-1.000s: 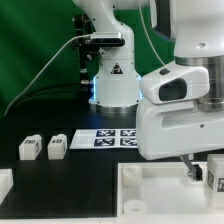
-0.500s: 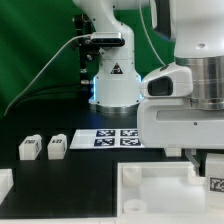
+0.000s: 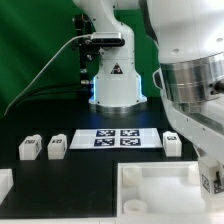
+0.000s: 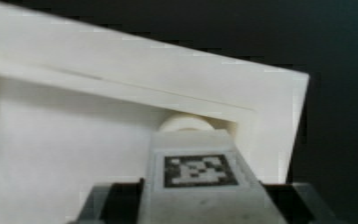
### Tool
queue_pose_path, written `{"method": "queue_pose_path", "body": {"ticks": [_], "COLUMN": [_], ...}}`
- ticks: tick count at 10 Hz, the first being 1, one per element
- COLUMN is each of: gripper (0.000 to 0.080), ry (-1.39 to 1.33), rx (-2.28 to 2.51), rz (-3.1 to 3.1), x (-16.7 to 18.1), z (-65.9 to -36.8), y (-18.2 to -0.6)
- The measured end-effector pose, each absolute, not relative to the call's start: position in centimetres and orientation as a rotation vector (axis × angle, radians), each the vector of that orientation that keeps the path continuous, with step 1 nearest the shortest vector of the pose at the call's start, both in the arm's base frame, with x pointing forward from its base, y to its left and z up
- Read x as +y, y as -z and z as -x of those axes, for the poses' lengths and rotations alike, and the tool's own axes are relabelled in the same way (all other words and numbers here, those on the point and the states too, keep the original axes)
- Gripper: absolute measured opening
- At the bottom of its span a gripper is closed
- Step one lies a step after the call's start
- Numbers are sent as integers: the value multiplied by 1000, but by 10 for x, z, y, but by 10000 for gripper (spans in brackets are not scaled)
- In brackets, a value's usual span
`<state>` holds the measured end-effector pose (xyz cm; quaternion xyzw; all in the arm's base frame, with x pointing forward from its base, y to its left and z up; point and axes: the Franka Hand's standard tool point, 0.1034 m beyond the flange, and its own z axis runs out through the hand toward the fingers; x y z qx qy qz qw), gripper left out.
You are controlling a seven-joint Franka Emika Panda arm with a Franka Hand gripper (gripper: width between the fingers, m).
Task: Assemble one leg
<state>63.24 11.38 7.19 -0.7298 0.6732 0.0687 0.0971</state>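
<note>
In the wrist view my gripper [image 4: 201, 196] is shut on a leg [image 4: 197, 165], a white block with a black-and-white tag facing the camera. The dark fingers [image 4: 112, 200] press its two sides. The leg hangs over a corner of the large white tray-like piece [image 4: 105, 60], close to a round corner socket [image 4: 190, 124]. In the exterior view the arm's body [image 3: 195, 90] hides the gripper; only a bit of the held leg [image 3: 209, 180] shows at the right edge. Three more legs lie on the table: two [image 3: 29, 148] [image 3: 57, 146] at the left, one [image 3: 171, 143] by the marker board.
The marker board [image 3: 118, 137] lies flat in front of the robot base [image 3: 112, 85]. The tray-like piece [image 3: 150, 190] fills the lower right of the exterior view. A white piece [image 3: 5, 183] sits at the lower left edge.
The gripper has turned almost in place, keeping the held leg at the exterior view's right edge. The leg beside the marker board has come into sight.
</note>
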Motion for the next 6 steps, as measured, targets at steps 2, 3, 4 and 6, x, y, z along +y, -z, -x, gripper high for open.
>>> {"method": "queue_pose_path", "body": {"ticks": [2,3,4,6], "gripper": [293,293,486,614], "ry": [-205,-202,-161,-69], "rx": [2001,1975,1838,1384], "rz": [2155,2178,2286,2587], "x": [115,115,113,113], "z": [-632,-632,-632,-626], "y": [-71,-71,-70,-64]}}
